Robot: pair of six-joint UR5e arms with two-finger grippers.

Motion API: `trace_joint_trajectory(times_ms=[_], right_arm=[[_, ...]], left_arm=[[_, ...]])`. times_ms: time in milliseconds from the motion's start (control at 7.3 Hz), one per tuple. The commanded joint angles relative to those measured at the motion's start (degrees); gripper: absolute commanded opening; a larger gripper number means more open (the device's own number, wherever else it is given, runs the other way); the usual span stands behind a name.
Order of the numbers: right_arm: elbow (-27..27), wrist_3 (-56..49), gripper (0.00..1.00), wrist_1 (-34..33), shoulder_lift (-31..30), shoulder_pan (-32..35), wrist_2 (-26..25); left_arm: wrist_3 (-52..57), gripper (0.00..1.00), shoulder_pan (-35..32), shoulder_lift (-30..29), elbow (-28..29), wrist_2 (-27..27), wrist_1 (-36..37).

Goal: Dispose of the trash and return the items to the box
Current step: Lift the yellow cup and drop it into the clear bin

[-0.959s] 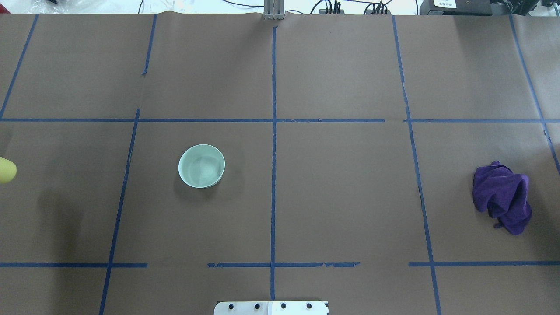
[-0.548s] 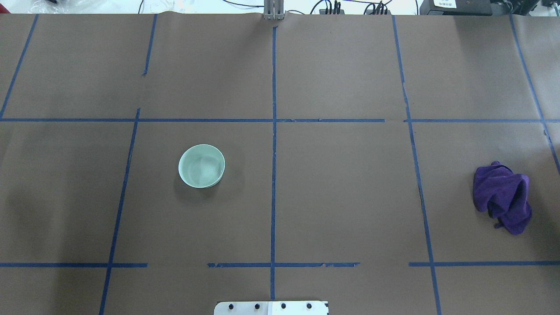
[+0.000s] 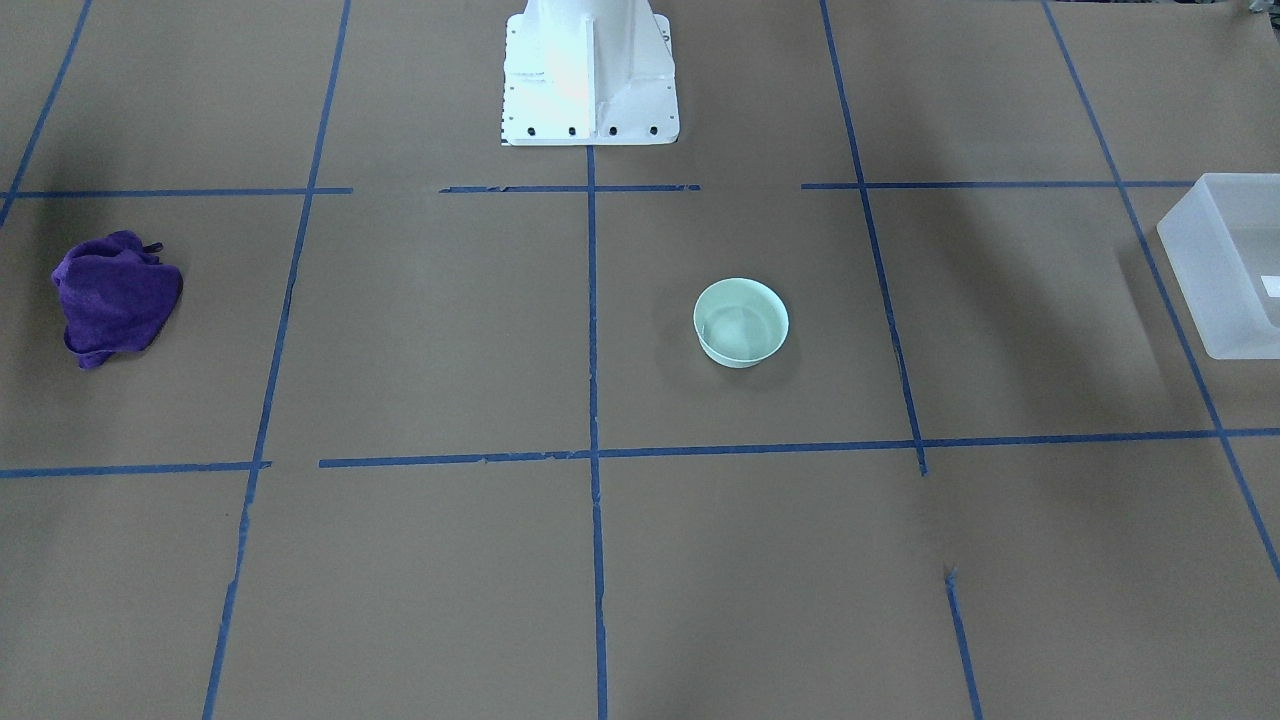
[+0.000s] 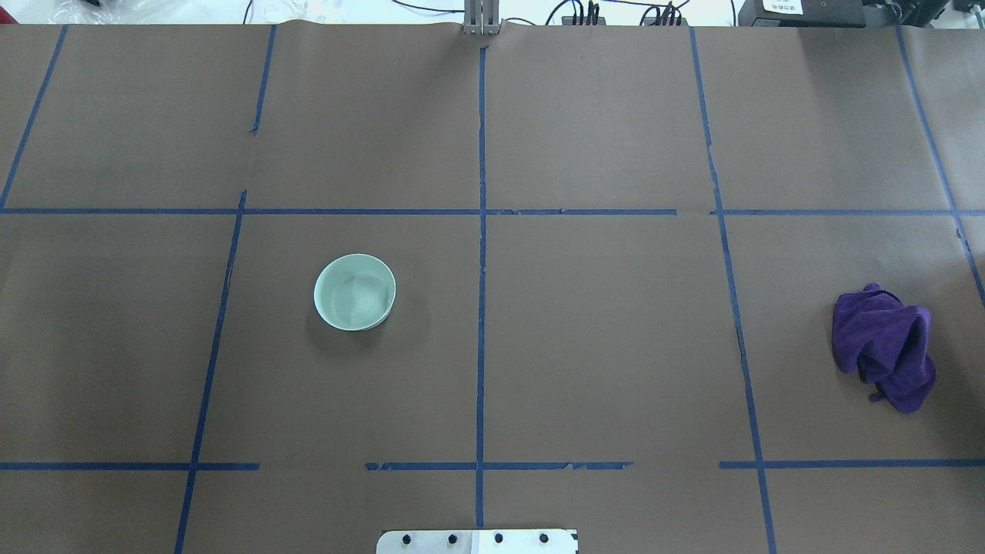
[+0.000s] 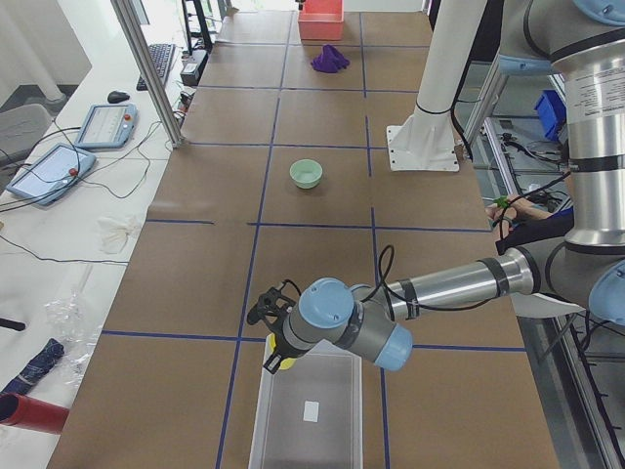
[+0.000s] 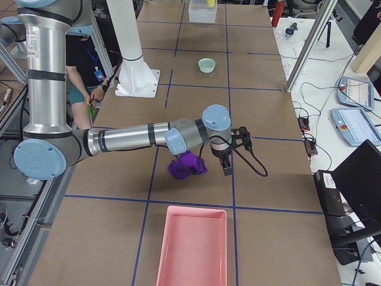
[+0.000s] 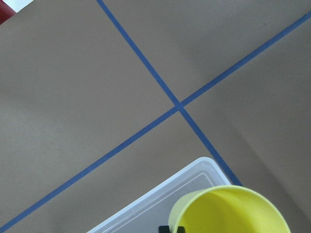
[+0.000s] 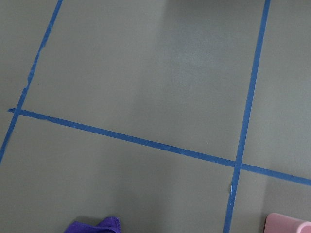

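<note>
The left gripper (image 5: 276, 344) hangs over a corner of the translucent frosted-white rectangular plastic bin (image 5: 308, 415) at the left end of the tabletop (image 4: 600, 346); its fingers (image 7: 166, 229) show only as dark tips at the lower edge of the wrist view, and they seem to be clamped on the small yellow tapered plastic cup (image 7: 233, 213); the cup is clear of the tabletop, its mouth toward the wrist camera, above the bin's rim; the pale mint-green round plastic bowl (image 4: 355, 292) stands upright on the tabletop left of the centre tape line, well apart from the bin; the right gripper (image 6: 227, 167) hangs above the tabletop near the crumpled purple cloth (image 4: 885, 358); whether its fingers are apart or together I cannot tell; a pink rectangular plastic tray (image 6: 191, 245) lies at the right end, beyond the cloth; the white metal robot base (image 3: 588, 70) stands on the robot's side of the tabletop.
</note>
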Motion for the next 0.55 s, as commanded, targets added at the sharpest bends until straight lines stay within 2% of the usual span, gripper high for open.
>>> trace_joint_trajectory(times_ms=[0,411], right_arm=[[0.0,0.0,1.0,0.0,-0.07,0.0,-0.07],[0.0,-0.09,1.0,0.09,-0.51,0.0,-0.07]], left_arm=[[-4.76,0.0,2.5,1.65,4.85,0.18,-9.45],[-3.36,0.0,7.42,5.52,4.94,0.09,-12.71]])
